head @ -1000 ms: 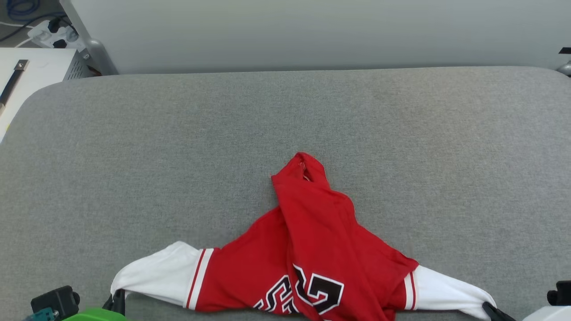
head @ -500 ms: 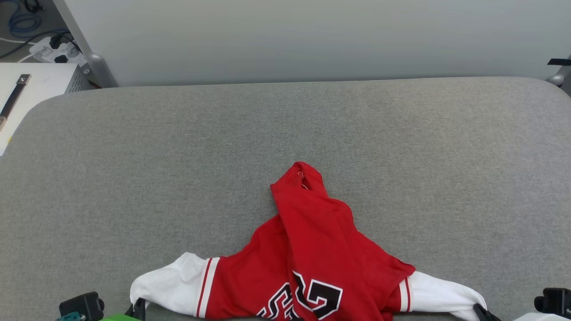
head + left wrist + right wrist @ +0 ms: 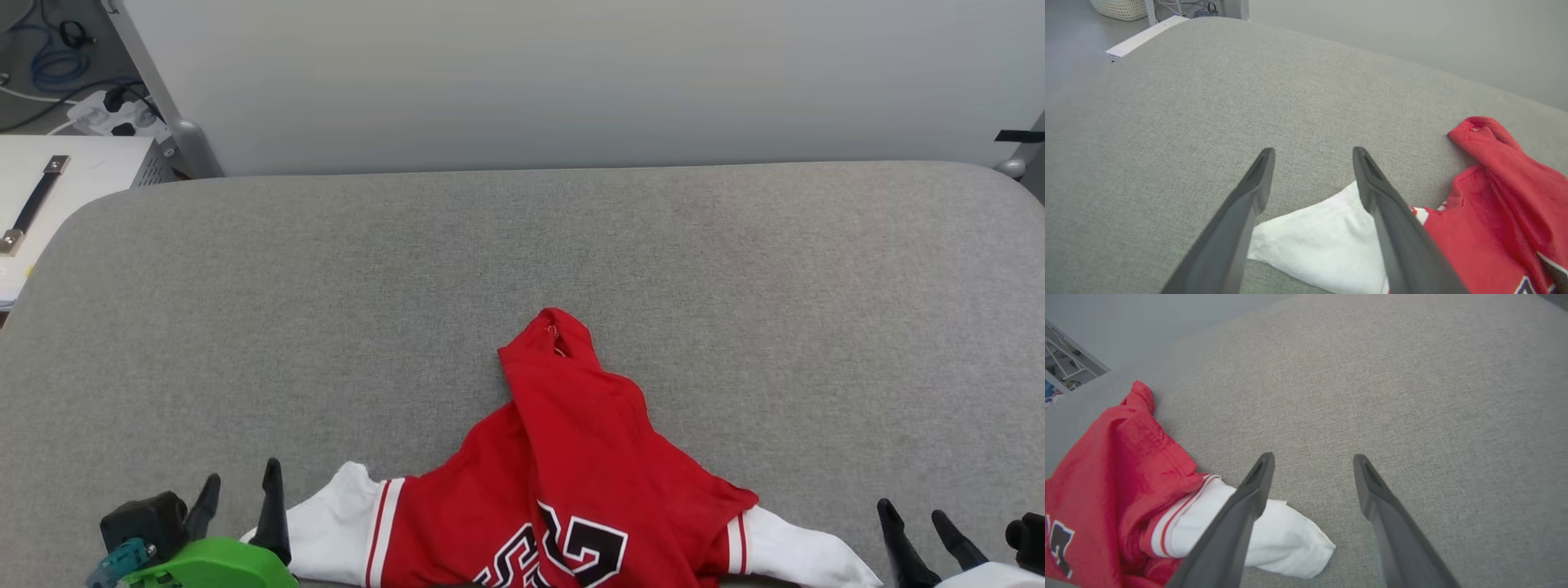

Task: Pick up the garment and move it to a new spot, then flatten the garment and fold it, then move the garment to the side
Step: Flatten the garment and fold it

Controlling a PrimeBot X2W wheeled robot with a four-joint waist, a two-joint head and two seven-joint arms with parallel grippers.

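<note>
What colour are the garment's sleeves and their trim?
White sleeves with red-and-white striped trim on the red garment; clearest in the right wrist view.

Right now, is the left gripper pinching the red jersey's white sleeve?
No: the left gripper stands open, and the red jersey's white sleeve lies loose, ungripped.

1 red jersey-style T-shirt (image 3: 571,457) sits at the lower centre of the head view, with 2 white sleeves (image 3: 335,527), 1 toward each lower corner. There are 2 grippers: 1 left gripper (image 3: 242,471) at lower left and 1 right gripper (image 3: 911,510) at lower right, each with 2 dark fingers (image 3: 1249,196), 4 in all. 1 grey padded surface (image 3: 522,261) spans the frame. At upper left are 1 white power strip (image 3: 110,118) and 1 black strap handle (image 3: 33,204). 1 woven basket (image 3: 1120,8) is at the upper left of the left wrist view.
</note>
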